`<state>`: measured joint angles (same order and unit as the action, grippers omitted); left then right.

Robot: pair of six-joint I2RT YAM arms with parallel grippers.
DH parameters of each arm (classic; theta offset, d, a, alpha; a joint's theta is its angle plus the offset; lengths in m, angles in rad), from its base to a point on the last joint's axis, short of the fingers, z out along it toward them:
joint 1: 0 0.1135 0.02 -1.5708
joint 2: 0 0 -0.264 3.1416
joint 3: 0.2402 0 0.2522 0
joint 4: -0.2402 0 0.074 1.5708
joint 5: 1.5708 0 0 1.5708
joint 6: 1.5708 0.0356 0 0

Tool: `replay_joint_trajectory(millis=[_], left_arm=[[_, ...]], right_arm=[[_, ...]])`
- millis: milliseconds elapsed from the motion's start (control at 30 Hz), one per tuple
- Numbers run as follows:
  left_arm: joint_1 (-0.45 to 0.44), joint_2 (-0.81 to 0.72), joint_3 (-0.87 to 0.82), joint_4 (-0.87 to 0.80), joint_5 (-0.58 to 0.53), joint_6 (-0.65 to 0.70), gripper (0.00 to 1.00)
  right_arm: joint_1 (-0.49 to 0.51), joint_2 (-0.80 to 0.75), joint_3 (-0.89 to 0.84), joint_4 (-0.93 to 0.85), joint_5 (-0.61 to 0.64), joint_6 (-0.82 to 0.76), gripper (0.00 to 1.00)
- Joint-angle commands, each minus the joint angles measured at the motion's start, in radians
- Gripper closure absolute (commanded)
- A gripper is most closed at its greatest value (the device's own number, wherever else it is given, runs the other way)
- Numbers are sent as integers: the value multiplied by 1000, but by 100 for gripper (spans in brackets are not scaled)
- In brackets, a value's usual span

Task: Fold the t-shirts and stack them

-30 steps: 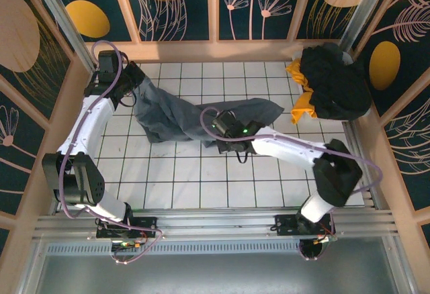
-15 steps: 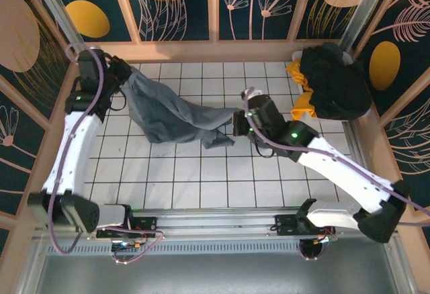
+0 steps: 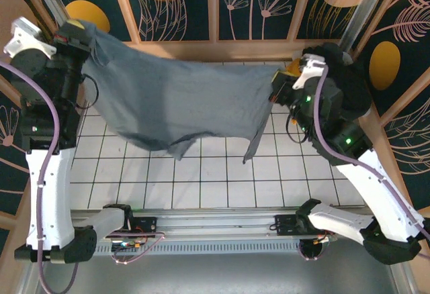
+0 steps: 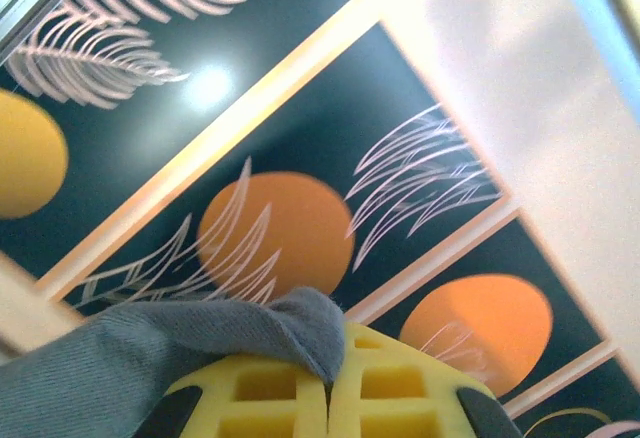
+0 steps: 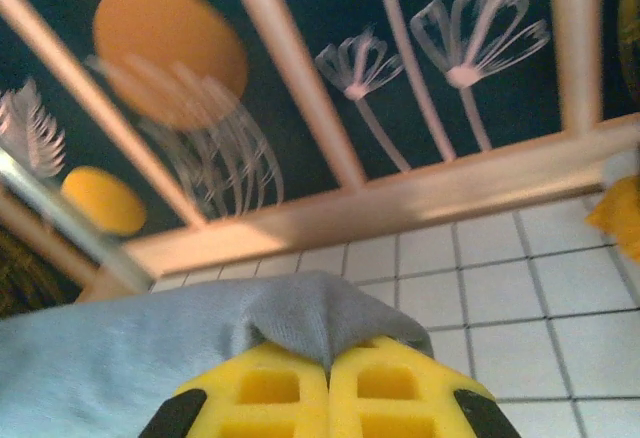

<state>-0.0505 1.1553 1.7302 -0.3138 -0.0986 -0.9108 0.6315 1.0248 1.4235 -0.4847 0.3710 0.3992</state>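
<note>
The grey-blue t-shirt (image 3: 181,99) hangs, seemingly aloft, between left hand (image 4: 328,398) and right hand (image 5: 328,388).

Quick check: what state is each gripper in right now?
Left gripper: shut on a corner of the grey-blue t-shirt.
Right gripper: shut on another corner of the same shirt.

White tiled tabletop (image 3: 222,180) with dark grid lines, enclosed by dark teal wall panels (image 3: 181,12) in pale wooden frames (image 5: 400,198), printed with orange discs (image 4: 275,233), feather fronds (image 4: 420,173) and flowers (image 5: 465,58). Aluminium rail (image 3: 222,225) along the near edge.
</note>
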Motion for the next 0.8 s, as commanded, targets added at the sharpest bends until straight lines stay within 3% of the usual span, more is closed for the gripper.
replay_joint_trajectory(millis=[0,200,300,333,367,400,467,500,533,567,667,767], left_arm=[[9,145,80,67,-26,-10,100],[11,592,249,58,35,-2,100],[11,872,464,32,119,23,100],[11,970,565,9,157,30,100],[11,1066,671,-13,199,37,95],[11,1136,751,-36,238,34,81],[10,1240,898,-84,301,25,42],[8,1246,907,-99,316,28,29],[6,1228,877,-111,318,44,16],[5,1191,807,-114,317,68,14],[3,998,481,-75,293,117,14],[0,781,86,-4,281,101,22]], right_arm=[[-141,80,37,64,-136,26,100],[-395,382,45,114,-376,163,100],[-465,592,123,124,-464,189,100],[-477,671,179,106,-478,181,90],[-482,737,236,81,-483,171,77],[-482,791,277,62,-483,159,66],[-481,874,339,31,-480,145,51],[-477,886,342,28,-477,145,47],[-472,887,330,27,-470,147,44],[-465,877,307,25,-457,148,42],[-437,822,194,16,-422,168,40],[-378,712,4,20,-363,203,41]])
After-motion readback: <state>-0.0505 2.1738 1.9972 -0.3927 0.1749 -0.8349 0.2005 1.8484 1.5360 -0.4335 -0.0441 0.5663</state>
